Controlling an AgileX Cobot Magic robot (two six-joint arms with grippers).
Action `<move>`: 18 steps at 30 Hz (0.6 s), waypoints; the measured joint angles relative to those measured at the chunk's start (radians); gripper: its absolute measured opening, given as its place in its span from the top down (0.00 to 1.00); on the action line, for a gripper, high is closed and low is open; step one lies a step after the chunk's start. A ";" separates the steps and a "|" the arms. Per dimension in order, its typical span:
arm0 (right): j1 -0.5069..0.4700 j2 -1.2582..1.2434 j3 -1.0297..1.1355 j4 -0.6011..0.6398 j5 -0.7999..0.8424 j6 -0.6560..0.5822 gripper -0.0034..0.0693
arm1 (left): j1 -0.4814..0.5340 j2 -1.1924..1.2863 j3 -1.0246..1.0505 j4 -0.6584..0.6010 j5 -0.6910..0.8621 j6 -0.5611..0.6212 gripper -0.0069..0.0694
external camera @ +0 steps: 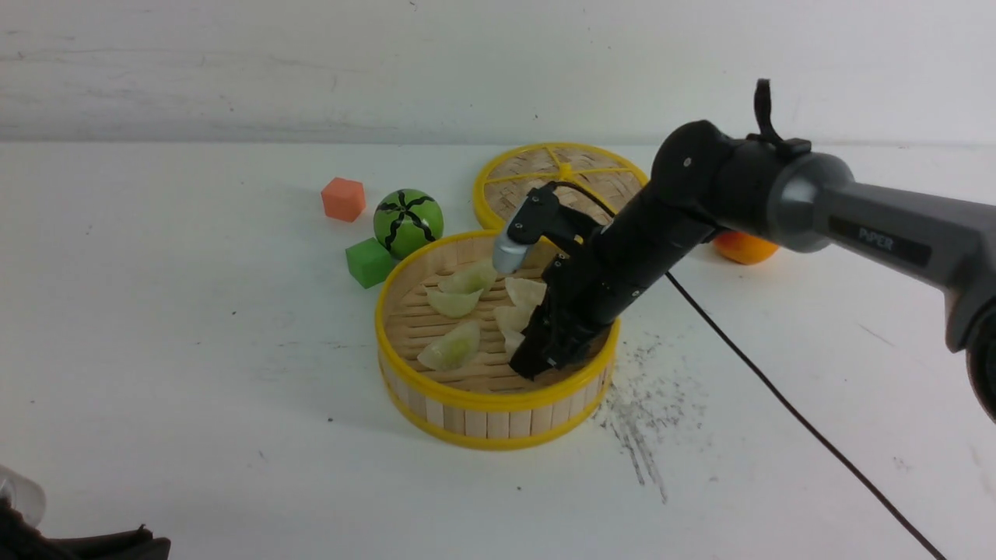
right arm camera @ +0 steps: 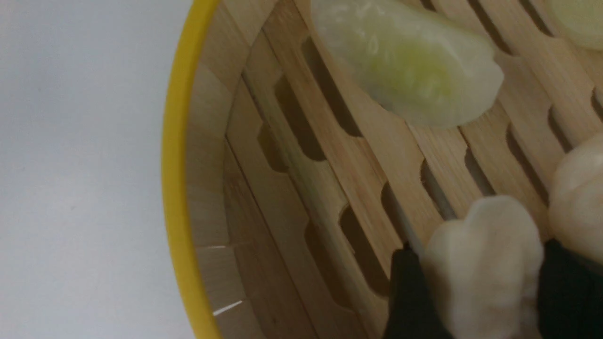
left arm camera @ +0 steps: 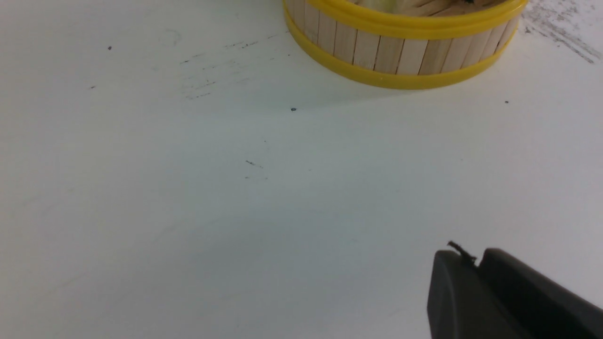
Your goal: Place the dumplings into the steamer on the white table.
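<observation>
Reaching down into the steamer [external camera: 482, 400] on the white table [external camera: 194, 350], the right gripper [external camera: 537, 364] shows in the front view with its tips low at the slatted floor, close beside the dumplings [external camera: 454, 302] lying inside, green and cream. From the left wrist, the left gripper [left arm camera: 478, 278] is above bare table near the steamer wall, its fingers together on nothing. From the right wrist, the black fingers [right arm camera: 407, 296] are open around one cream dumpling [right arm camera: 480, 268], near a green dumpling [right arm camera: 410, 70].

Yellow-rimmed steamer [external camera: 498, 404] — pale green and cream dumplings [external camera: 451, 348]
</observation>
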 joint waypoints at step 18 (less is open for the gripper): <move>0.000 -0.320 -0.163 -0.042 0.161 0.004 0.47 | 0.000 0.000 0.000 0.000 -0.006 0.000 0.81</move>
